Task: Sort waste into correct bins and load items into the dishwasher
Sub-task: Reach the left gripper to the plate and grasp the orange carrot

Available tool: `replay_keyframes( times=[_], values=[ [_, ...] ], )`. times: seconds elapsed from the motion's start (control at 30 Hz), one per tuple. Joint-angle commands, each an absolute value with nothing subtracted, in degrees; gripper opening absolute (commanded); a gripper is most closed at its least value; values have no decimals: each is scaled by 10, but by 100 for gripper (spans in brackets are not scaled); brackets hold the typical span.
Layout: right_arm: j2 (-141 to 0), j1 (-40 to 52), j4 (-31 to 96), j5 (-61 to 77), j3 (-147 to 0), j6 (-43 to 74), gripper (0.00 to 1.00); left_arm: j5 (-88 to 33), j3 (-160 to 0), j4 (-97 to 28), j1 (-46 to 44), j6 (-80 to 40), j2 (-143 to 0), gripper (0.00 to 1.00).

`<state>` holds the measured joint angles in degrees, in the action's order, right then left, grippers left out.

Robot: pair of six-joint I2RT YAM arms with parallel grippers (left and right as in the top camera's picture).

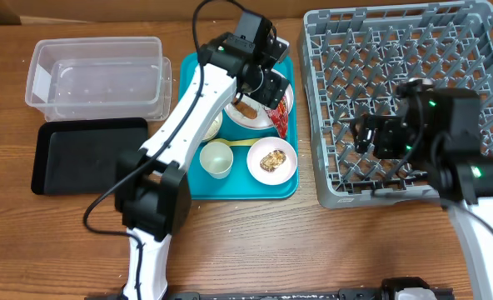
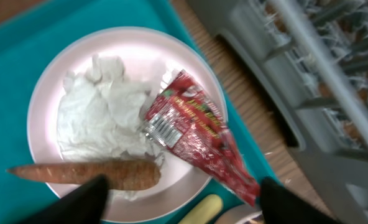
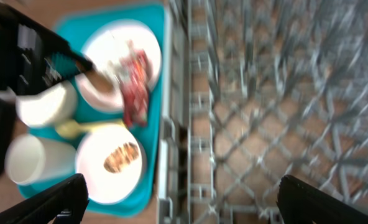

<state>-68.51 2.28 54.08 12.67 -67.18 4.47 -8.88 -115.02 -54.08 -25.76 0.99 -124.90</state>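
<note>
waste is lying on the pale-pink round plate (image 2: pixel 128 46) at the far end of the teal serving tray (image 1: pixel 198 187): crumpled white paper (image 2: pixel 100 115) in the middle, a red foil wrapper (image 2: pixel 193 134) slanting over the plate's right rim, and an orange-brown carrot-like stick (image 2: pixel 87 173) across its near-left part. the left tool (image 2: pixel 184 202) is hovering over this plate with its fingers spread wide, holding nothing; i cannot tell how close its dark fingertips are to the stick, or whether they are touching it. nearer on the serving tray, a round white bowl (image 1: pixel 253 167) is holding a brown crumbly food lump (image 1: pixel 272 160), a small white cup (image 1: pixel 216 158) is standing left of it, and a yellow plastic spoon (image 1: pixel 245 142) is lying between these and the plate. the clear plastic rectangular tub (image 1: pixel 97 75) and the shallow black rectangular tray (image 1: pixel 88 154) are sitting on the table (image 1: pixel 313 242) left of the serving tray. the right tool (image 3: pixel 184 199) is hanging wide open and empty over the large grey plastic dish rack (image 1: pixel 396 50) on the right.
</note>
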Motion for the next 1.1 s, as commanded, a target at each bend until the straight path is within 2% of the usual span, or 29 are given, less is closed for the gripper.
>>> replay_keyframes(
  times=[0.0,0.13,0.2,0.33,0.5,0.63,0.97,1.03,1.07],
  values=[
    [-726,22,548,132,-684,44,100,-34,-1165,-537,-244,-128,-1260,68],
    [-758,22,548,132,-684,44,99,30,-1164,-532,-232,-271,-1261,58],
    [-763,22,548,132,-684,45,94,53,-1164,-531,-231,-319,-1267,54],
    [-763,22,548,132,-683,45,91,64,-1164,-533,-231,-378,-1289,46],
    [-763,22,548,132,-683,45,90,55,-1164,-533,-232,-410,-1335,44],
    [-763,22,548,131,-683,45,89,32,-1164,-541,-232,-413,-1361,35],
    [-763,22,548,132,-683,45,89,35,-1164,-531,-232,-413,-1394,34],
    [-763,22,548,132,-683,44,89,35,-1164,-531,-231,-413,-1400,28],
    [-763,22,547,131,-683,44,89,34,-1164,-531,-229,-411,-1401,16]
  ],
)
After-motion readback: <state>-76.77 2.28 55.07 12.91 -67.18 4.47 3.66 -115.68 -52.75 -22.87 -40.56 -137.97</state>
